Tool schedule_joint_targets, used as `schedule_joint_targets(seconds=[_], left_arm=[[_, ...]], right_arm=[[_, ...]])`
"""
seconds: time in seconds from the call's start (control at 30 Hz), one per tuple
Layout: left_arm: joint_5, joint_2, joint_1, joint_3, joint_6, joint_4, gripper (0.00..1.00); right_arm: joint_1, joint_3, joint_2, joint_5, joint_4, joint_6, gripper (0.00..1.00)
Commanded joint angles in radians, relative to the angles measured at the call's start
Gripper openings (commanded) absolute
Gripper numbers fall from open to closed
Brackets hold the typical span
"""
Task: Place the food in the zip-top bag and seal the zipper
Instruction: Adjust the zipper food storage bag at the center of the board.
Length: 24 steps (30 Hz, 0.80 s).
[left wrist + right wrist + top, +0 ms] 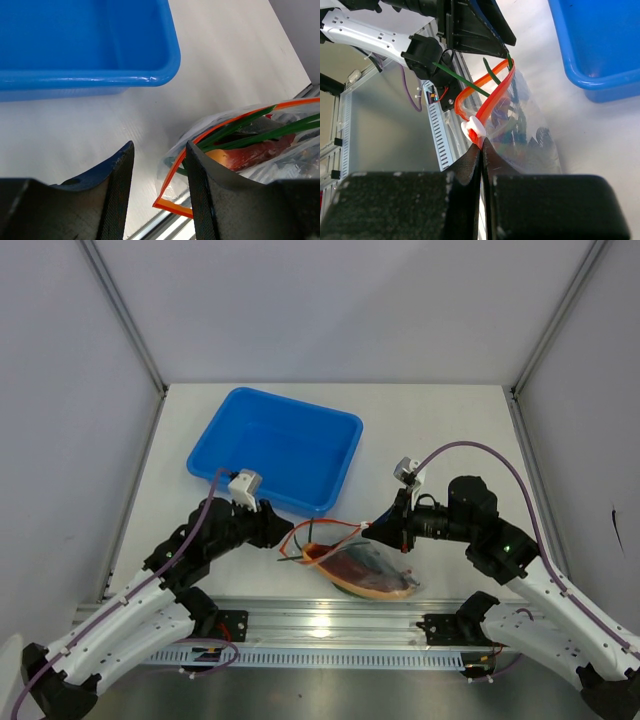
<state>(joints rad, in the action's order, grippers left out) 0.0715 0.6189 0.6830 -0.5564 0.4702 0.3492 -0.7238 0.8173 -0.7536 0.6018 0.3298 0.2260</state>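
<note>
Even, bright overhead light fills every view, with soft shadows. Glare streaks the metal rail at lower centre and the blue tray's rim. Both wrist views blur their near fingers along the bottom edge.

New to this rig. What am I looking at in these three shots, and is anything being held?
Two robot arms are bolted at the table's near edge. The top view looks down from above and behind them; the other two come from cameras on each wrist, with that arm's own fingers in frame. On the table sit a blue tray and a clear zip-top bag with food already inside and green stems sticking out of its mouth. The right gripper is shut on the bag's orange zipper, near its white tip. The left gripper is part open at the bag's other corner, one finger against the strip; a grip isn't clear.
</note>
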Motion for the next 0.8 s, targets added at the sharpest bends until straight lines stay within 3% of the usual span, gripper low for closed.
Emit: schedule_joint_targets(seconds=[0.0,0.13,0.53,0.73,0.77], left_arm=[[0.037,-0.037,-0.003,0.042,-0.002,-0.045,0.48],[0.037,-0.102,-0.005,0.067,-0.005,-0.068,0.49],[0.117,-0.071,0.015,0.108,-0.021,-0.104,0.47],[0.103,0.040,0.038,0.095,0.034,-0.072,0.38],[0.106,0.060,0.044,0.089,0.036,-0.072,0.32]], right_arm=[[0.006,0.011,0.002,0.019,-0.057,-0.014,0.00],[0.006,0.008,-0.003,0.027,-0.063,-0.011,0.00],[0.011,0.013,-0.004,0.038,-0.066,-0.008,0.00],[0.012,0.014,-0.007,0.032,-0.069,-0.007,0.00],[0.014,0.014,-0.007,0.027,-0.067,-0.007,0.00]])
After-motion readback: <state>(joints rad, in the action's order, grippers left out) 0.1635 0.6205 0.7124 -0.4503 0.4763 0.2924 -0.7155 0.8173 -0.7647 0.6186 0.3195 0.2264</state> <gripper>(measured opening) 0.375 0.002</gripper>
